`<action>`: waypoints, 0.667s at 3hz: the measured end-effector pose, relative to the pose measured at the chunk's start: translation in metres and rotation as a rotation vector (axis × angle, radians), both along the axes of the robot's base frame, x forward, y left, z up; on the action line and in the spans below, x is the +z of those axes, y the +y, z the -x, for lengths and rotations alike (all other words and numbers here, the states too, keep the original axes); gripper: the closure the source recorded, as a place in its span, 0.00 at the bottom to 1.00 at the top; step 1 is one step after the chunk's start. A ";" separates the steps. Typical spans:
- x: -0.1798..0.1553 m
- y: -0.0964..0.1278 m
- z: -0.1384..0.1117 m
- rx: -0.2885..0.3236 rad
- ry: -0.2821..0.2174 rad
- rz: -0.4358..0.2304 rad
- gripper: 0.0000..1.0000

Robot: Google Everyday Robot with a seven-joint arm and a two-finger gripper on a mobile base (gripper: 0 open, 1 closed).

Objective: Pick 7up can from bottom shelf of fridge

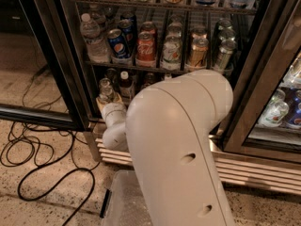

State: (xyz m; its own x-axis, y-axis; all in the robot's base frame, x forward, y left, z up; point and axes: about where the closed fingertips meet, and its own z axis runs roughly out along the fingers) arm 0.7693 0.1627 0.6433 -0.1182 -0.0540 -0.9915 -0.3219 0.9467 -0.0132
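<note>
Matt plastic arm against glossy metal and glass

The robot arm (178, 140) wears a smooth, matt off-white plastic shell, and its gripper (106, 100) sits low at the left inside the fridge (59, 65), whose black frame is glossy around clear glass. The base grille (263, 173) is brushed stainless steel. The Pepsi can (117, 44) and Coca-Cola can (146, 46) are shiny printed metal. On the near speckled, polished stone floor (47, 206) lie a black rubbery cable (21, 189) and a cloudy clear plastic bin (122, 206).
</note>
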 end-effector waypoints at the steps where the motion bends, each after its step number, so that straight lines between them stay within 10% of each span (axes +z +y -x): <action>1: -0.001 -0.001 0.001 -0.002 0.004 0.001 1.00; 2: 0.009 -0.020 0.017 -0.067 -0.009 -0.041 1.00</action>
